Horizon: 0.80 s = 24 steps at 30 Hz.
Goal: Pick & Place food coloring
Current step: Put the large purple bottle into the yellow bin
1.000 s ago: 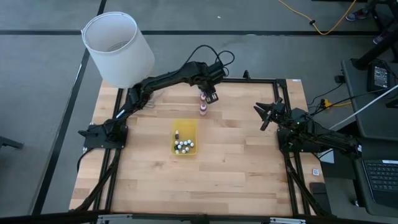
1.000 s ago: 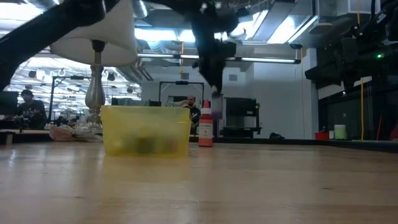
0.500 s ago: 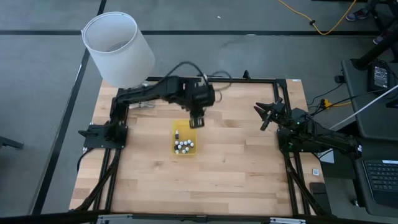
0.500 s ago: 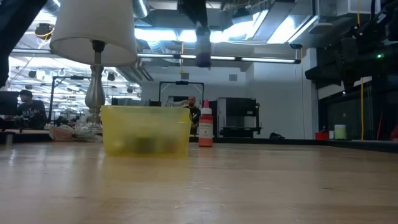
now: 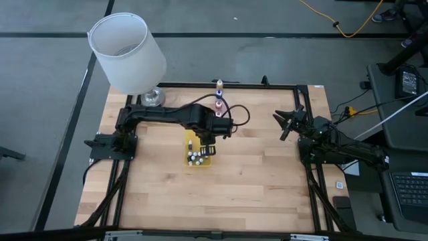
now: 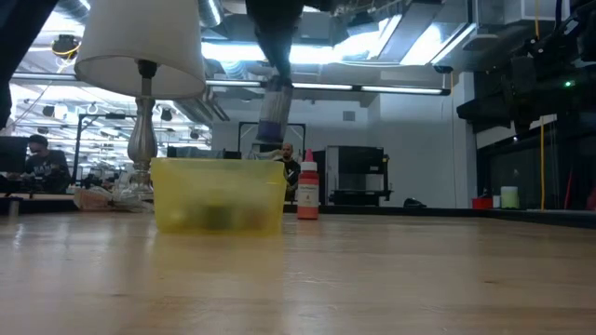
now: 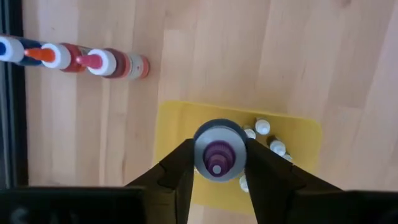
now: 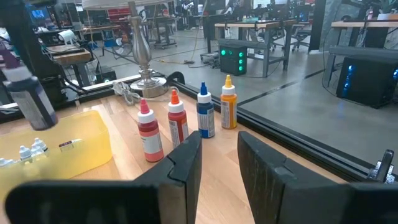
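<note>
hovering over the tray [image 5: 189,138], our left gripper [image 7: 217,163] pinches a purple bottle [image 7: 217,152]; our right gripper [image 8: 219,149] waits spread.

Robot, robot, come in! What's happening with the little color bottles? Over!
Left tool shut on purple-capped bottle, above yellow tray. Right tool idle, open, table's right. Nothing blocking.

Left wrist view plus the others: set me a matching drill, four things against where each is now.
1 purple-capped bottle
2 yellow tray
3 blue bottle
4 lamp

A far-left table corner
B row by the far edge
C clamped in the left gripper
D on the table under that gripper

Pairs: 1-C, 2-D, 3-B, 4-A.
The right gripper waits open at the right.
</note>
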### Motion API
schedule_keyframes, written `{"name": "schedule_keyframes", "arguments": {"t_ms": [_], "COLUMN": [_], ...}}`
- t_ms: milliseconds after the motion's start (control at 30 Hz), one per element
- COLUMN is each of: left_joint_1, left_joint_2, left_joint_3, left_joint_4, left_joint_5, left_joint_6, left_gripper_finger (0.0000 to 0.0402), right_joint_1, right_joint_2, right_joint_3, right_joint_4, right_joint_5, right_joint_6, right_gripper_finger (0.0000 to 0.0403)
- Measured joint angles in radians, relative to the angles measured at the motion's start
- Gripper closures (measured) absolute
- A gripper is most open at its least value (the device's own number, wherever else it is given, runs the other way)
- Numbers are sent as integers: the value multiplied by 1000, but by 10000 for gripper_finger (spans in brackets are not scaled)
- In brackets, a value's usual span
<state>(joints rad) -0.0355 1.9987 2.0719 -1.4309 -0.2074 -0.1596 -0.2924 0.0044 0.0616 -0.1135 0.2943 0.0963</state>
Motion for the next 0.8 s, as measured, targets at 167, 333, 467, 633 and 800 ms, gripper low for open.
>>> {"name": "schedule_keyframes", "arguments": {"t_ms": [167,333,467,633,800], "left_joint_1": [19,27,33,36,36], "left_joint_2": [-9,-40,-69,-74,-74], "left_joint_3": [-81,-165,-242,-307,-361], "left_joint_4": [42,80,182,236,293], "left_joint_5": [0,-1,39,60,60], "left_joint_6": [-2,-10,-14,-27,-22], "left_gripper_finger": [278,281,284,279,284], "right_joint_1": [0,0,0,0,0], "right_joint_2": [0,0,0,0,0], "right_joint_3": [0,0,0,0,0], "right_joint_4": [0,0,0,0,0], "right_joint_5": [0,0,0,0,0], "right_joint_6": [0,0,0,0,0], "right_gripper_finger": [297,297,297,297,297]}}
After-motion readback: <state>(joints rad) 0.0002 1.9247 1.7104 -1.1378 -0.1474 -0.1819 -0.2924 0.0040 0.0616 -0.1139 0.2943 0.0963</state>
